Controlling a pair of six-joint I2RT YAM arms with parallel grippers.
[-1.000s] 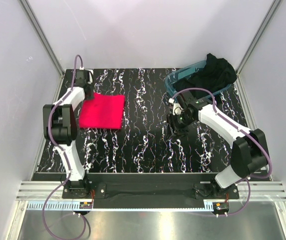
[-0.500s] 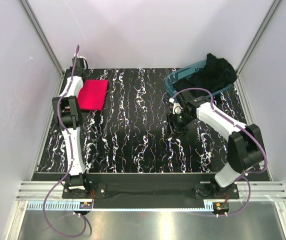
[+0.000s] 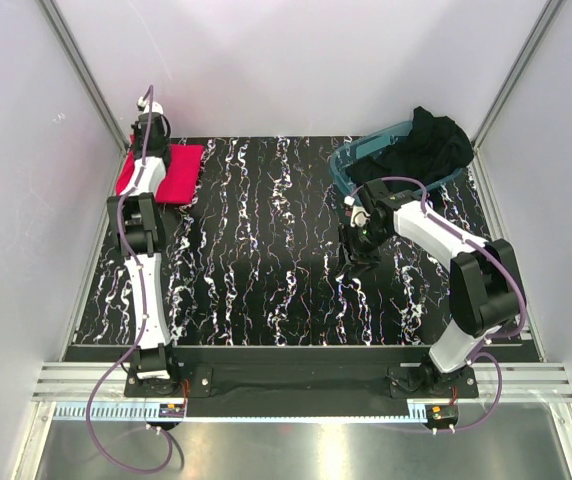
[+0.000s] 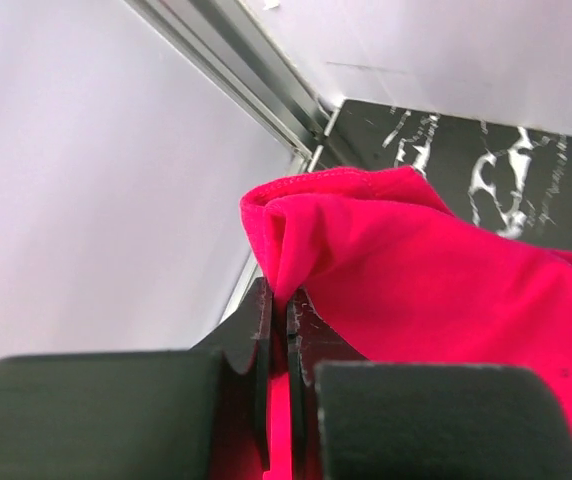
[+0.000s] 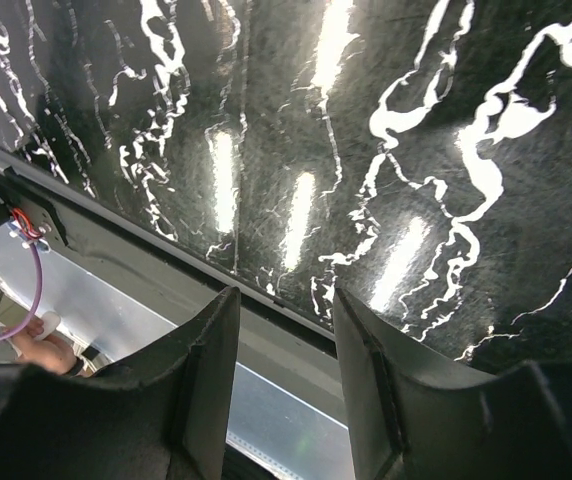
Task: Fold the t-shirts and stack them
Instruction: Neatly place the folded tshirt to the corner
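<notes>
Red shirt (image 3: 171,172) lies folded at the far corner of the table (image 3: 266,260), well across from the tub (image 3: 349,160) and tight to the edge. The black shirt (image 3: 428,140) is heaped in the tub, with bare table between the two.

Left wrist: the left gripper (image 4: 278,325) pinches a red fold, the rest of the cloth cut off.

Right wrist: the right gripper (image 5: 284,300) is part open, holding nothing, with the table edge beyond it.

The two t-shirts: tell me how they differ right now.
The red t-shirt lies folded at the far-left corner; the black t-shirt is heaped, unfolded, in the teal tub at far right. The left hand is shut on the red t-shirt's edge; no hand touches the black t-shirt. Both are plain cloth at the far edge of the table.
</notes>
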